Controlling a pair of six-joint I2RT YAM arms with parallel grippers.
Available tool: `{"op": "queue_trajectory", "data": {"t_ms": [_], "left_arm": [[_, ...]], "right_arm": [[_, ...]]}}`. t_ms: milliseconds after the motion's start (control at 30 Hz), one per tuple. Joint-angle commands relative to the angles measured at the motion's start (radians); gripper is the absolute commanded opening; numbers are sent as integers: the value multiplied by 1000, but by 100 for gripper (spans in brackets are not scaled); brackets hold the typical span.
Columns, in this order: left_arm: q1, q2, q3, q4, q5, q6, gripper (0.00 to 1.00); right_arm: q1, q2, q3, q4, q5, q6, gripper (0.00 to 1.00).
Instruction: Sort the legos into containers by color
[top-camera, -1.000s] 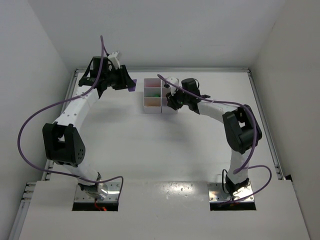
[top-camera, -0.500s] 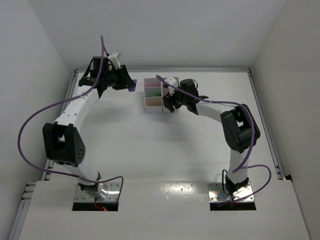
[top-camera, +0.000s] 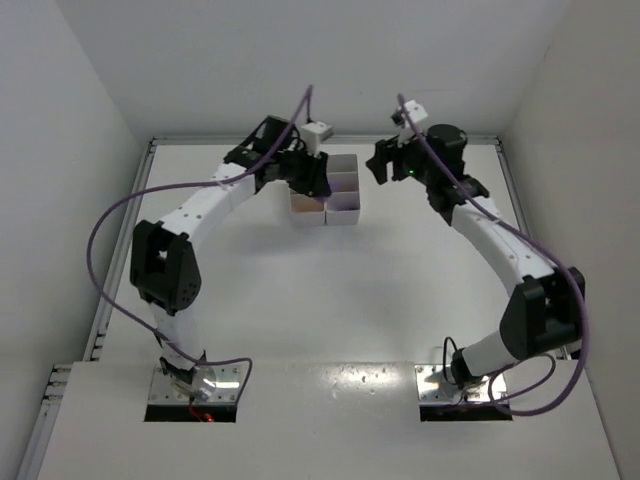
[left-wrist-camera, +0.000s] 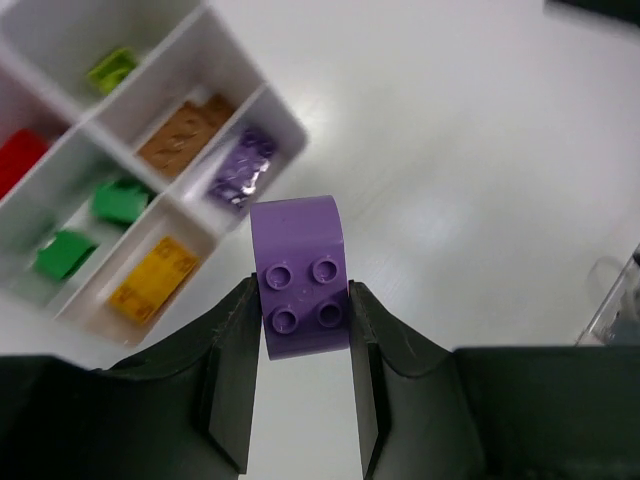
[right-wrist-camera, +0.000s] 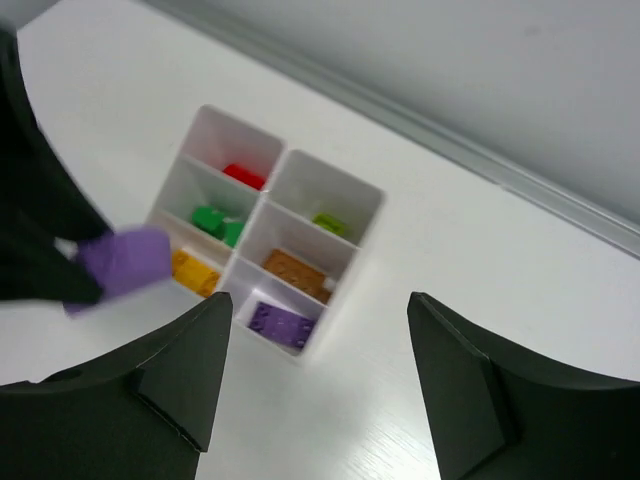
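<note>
pincer (left-wrist-camera: 304, 325) on left arm grips purple lego (left-wrist-camera: 298, 262).

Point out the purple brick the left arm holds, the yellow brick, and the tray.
Held purple brick (left-wrist-camera: 300, 275): left wrist view, studded face.
Yellow brick (left-wrist-camera: 152, 272): left wrist view, top face.
Tray (left-wrist-camera: 283, 118): left wrist view, outer wall.

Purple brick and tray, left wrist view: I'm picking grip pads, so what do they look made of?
The purple brick looks like hard moulded plastic, smooth with a soft sheen; its crisp studs suggest that. The tray is probably white plastic, slightly translucent: brick colours seem to show faintly through its walls.
</note>
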Motion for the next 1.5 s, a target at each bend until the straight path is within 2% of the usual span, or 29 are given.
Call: {"op": "queue_trajectory", "data": {"t_ms": [0,167,200,300,533,1033,1100,1300,1333,1467], "left_arm": [[-82,76,109,-88,14,173,0],[-148,308,326,-205,-28,275,1],[-157,346,418,-258,-39,308,1],[-178,453,543,-329,-69,360,4],[-178,506,578,-381,-166,492,8],[-155,483,608,-381,-197,554,8],[-155,483,608,-381,-206,565,11],[-155,492,608,-340,-250,583,31],[-155,502,617,-340,-250,583,39],[-165,512,617,-306,-280,583,59]], "right_arm": [[-92,-85,-67,-128,22,62,71],[-242,-159,-113,-256,22,62,71],[-261,-177,-127,-265,8,71,71],[-308,-205,-148,-277,-12,71,71],[-356,-250,-157,-308,-42,91,71],[-374,-217,-167,-290,-93,119,71],[-374,-208,-167,-290,-102,119,71],[-374,-199,-167,-280,-112,128,71],[-374,-199,-167,-280,-112,128,71],[-374,-199,-167,-280,-112,128,71]]}}
